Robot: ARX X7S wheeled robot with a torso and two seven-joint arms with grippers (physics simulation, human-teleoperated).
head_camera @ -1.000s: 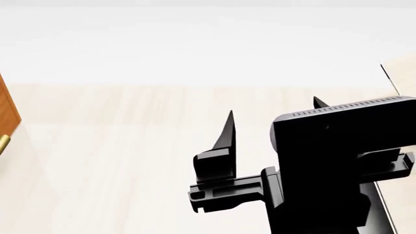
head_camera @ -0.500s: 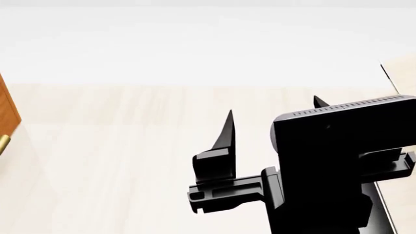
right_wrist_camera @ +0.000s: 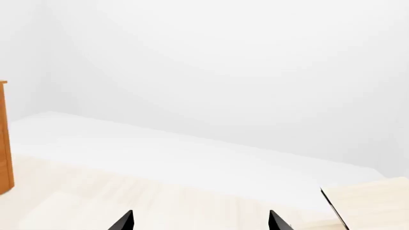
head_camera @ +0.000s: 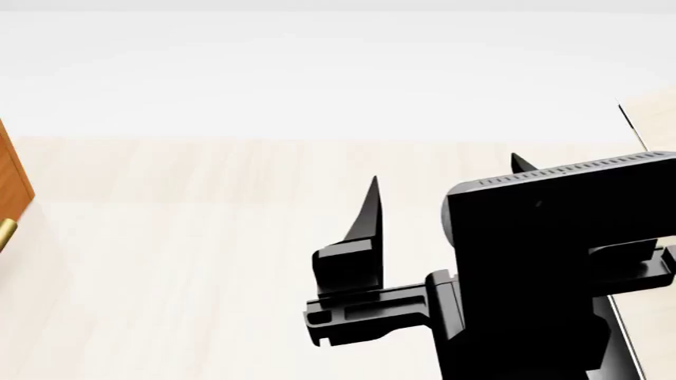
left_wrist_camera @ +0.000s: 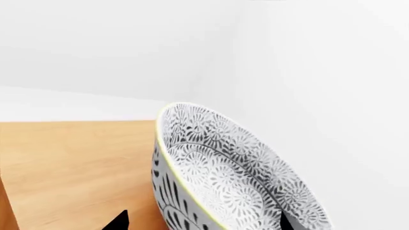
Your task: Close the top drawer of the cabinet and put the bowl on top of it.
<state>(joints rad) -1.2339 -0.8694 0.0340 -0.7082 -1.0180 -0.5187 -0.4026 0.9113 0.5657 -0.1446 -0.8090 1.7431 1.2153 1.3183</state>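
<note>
The bowl (left_wrist_camera: 236,167), white with a dense grey-blue floral pattern, rests on the reddish-brown top of the cabinet (left_wrist_camera: 70,167) in the left wrist view. My left gripper (left_wrist_camera: 203,223) is open, one fingertip outside the bowl's wall and the other inside it. In the head view my right gripper (head_camera: 444,174) hangs open and empty over the pale floor, far from the cabinet (head_camera: 11,178). Only a sliver of the cabinet shows at the left edge there, with a brass handle end (head_camera: 5,233). The top drawer cannot be made out. The left arm is out of the head view.
A pale wooden structure (head_camera: 653,119) with a dark edge stands at the right, also seen as a corner (right_wrist_camera: 370,201) in the right wrist view. The cabinet's side (right_wrist_camera: 5,139) shows at that view's left. White walls lie behind.
</note>
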